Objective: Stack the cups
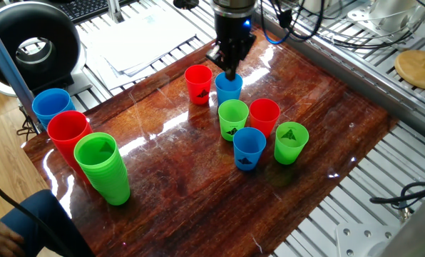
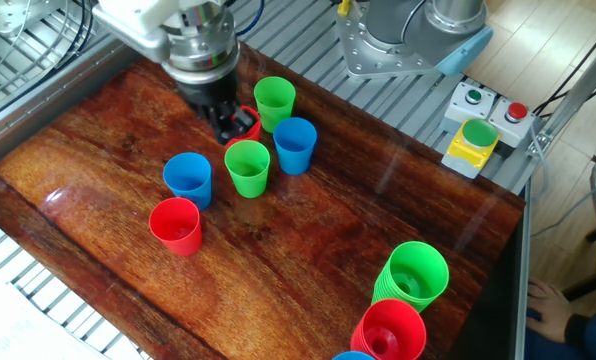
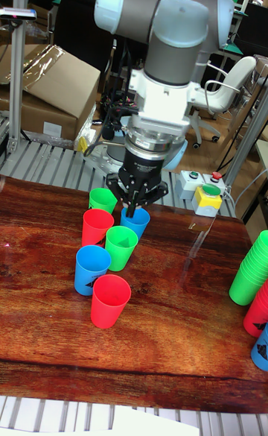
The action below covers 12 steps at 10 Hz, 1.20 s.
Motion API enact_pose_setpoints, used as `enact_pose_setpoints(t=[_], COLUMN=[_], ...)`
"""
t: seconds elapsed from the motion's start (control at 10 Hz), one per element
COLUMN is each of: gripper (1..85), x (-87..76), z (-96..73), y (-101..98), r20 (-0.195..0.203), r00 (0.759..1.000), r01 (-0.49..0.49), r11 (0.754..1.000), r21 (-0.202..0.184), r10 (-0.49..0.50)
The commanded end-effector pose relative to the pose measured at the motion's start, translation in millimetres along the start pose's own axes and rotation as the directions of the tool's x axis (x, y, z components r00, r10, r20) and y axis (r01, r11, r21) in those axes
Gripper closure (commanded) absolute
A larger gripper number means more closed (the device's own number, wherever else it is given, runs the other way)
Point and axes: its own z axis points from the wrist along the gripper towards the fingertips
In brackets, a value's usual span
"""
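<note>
Gripper (image 1: 230,73) partly hides blue cup (image 1: 229,88) (rim)

Piles: we see tall green pile (image 1: 104,168), red pile (image 1: 68,132) and blue pile (image 1: 51,104), lower right.
Button box (image 2: 486,122): upper right.
Cardboard box (image 3: 52,93): upper left.

Six cups (image 1: 233,118) clustered mid-table (image 1: 170,171), three tall piles (image 1: 102,168) apart at one end.

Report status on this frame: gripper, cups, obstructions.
Gripper shut, empty, above the cluster. Six small tapered plastic cups upright, none stacked yet. Tall nested cup piles stand apart at the table edge.
</note>
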Motion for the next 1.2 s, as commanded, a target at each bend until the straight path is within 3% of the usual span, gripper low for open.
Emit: enact_pose_setpoints(t=[0.0, 0.1, 0.2, 0.3, 0.6, 0.9, 1.1], gripper=[43.0, 33.0, 29.0, 29.0, 29.7, 32.3, 34.7], x=[25.1, 30.5, 35.4, 42.9, 45.6, 44.3, 50.5], z=[13.9, 20.8, 26.8, 35.1, 56.8, 54.2, 53.8], y=[0.2, 1.3, -2.6, -4.8, -8.8, -12.6, -17.0], r20=[-0.009, -0.008, -0.010, -0.009, 0.041, 0.047, 0.019], r00=[1.000, 0.999, 0.999, 0.999, 0.999, 0.998, 0.998], r01=[0.013, 0.035, 0.043, 0.034, 0.025, 0.036, 0.056], r11=[0.998, 0.997, 0.998, 0.999, 0.999, 0.999, 0.998], r21=[-0.058, -0.072, -0.055, -0.038, -0.025, -0.015, 0.001], r10=[-0.013, -0.036, -0.044, -0.035, -0.024, -0.036, -0.056])
